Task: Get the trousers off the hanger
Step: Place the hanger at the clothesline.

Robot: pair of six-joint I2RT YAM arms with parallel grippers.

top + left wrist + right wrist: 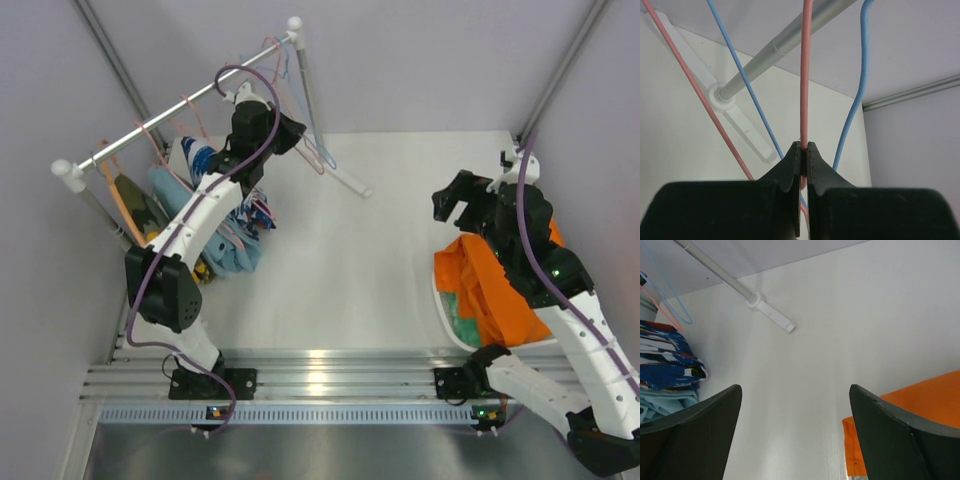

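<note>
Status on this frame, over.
Left gripper shut on pink hanger. Right gripper open, empty. Orange trousers off, lying right; patterned trousers at rack. Blue hangers alongside.

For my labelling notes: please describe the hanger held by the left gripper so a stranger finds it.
Find the grey rail at the far left of the table, hung with wire hangers. It is the pink wire pinched in the left gripper, a blue wire on each side.

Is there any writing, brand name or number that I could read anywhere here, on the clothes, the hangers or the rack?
No readable text in any view.
The blue-and-white trousers show a printed pattern only, no letters.
The orange trousers, pink hanger and rail are plain.
</note>
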